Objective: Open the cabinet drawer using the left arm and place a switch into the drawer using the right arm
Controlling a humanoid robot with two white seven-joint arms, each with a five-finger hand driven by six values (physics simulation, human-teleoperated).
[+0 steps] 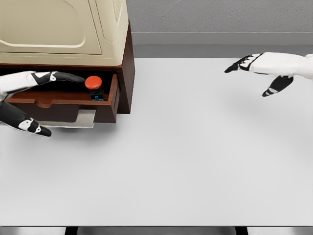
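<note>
With the drawer (68, 104) pulled out from the cabinet (63, 34), you can see the switch (94, 87) lying inside it, near the drawer's right wall, its red button up. Your left hand (29, 100) hovers at the drawer's left part, fingers spread and holding nothing. Your right hand (266, 71) hangs well to the right of the drawer over the table (195, 161), fingers extended, empty.

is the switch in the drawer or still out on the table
In the drawer: the red-capped switch sits inside the pulled-out drawer, near its right wall.
</note>
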